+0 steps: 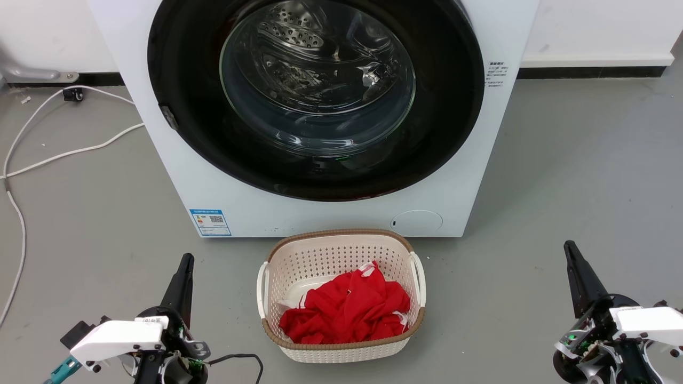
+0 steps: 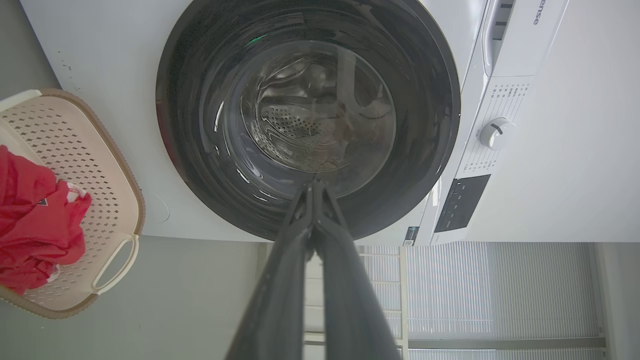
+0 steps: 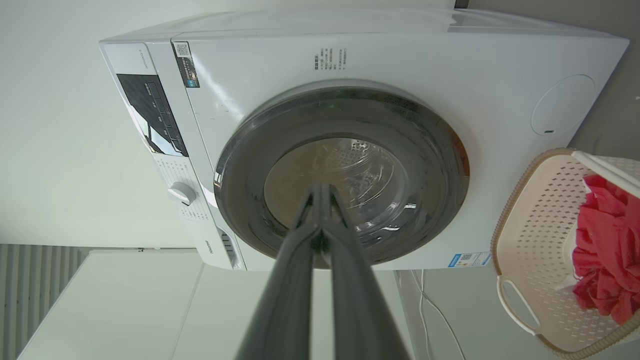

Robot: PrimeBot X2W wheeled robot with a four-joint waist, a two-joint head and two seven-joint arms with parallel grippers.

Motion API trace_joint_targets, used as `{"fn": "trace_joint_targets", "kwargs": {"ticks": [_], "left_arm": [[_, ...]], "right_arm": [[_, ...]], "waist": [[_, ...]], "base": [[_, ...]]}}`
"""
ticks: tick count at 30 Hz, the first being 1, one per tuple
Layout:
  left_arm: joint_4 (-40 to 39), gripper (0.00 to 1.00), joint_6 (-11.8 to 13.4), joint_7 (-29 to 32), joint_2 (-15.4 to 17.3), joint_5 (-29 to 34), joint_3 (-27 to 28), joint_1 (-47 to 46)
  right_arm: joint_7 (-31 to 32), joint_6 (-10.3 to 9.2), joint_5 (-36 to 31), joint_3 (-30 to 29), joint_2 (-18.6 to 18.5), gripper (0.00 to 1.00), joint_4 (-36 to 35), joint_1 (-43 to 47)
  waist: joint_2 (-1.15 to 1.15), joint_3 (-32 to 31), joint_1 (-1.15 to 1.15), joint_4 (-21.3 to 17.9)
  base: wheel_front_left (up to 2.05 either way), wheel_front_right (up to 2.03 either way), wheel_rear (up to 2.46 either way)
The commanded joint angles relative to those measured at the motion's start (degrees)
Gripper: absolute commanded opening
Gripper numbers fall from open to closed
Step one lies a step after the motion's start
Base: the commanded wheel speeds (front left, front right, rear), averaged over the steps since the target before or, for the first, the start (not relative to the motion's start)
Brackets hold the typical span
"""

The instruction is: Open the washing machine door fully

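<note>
Both left gripper (image 1: pixel 186 260) and right gripper (image 1: pixel 569 246) have fingers pressed together, holding nothing. Washing machine door (image 1: pixel 317 80) lies closed, farther off between them, untouched.

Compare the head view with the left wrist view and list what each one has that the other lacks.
Head view, of the two: white cable, blue label, right gripper. Left wrist view, of the two: control dial, dark control panel. Both: the closed washing machine door, the basket with red cloth, the left gripper.
</note>
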Motion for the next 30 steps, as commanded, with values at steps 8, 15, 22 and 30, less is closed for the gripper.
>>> {"fn": "trace_joint_targets", "kwargs": {"ticks": [8, 15, 22, 30], "left_arm": [[0.1, 0.00, -0.2, 0.3, -0.1, 0.3, 0.2, -0.5], [0.1, 0.00, -0.2, 0.4, -0.1, 0.4, 0.3, -0.5], [0.1, 0.00, -0.2, 0.3, -0.2, 0.5, 0.4, -0.5], [0.2, 1.00, 0.0, -0.7, -0.3, 0.2, -1.0, 0.3]], "right_arm": [[0.2, 0.00, -0.4, -0.2, 0.2, 0.00, 0.1, -0.8], [0.4, 0.00, -0.5, -0.3, 0.3, 0.00, 0.1, -0.8], [0.5, 0.00, -0.5, -0.4, 0.3, 0.00, 0.1, -0.7], [-0.7, 0.00, -0.3, 0.0, 0.3, 1.00, -0.2, 0.8]], "waist": [[0.00, 0.0, 0.00, 0.0], [0.00, 0.0, 0.00, 0.0], [0.00, 0.0, 0.00, 0.0], [0.00, 0.0, 0.00, 0.0]], "base": [[0.00, 0.00, 0.00], [0.00, 0.00, 0.00], [0.00, 0.00, 0.00], [0.00, 0.00, 0.00]]}}
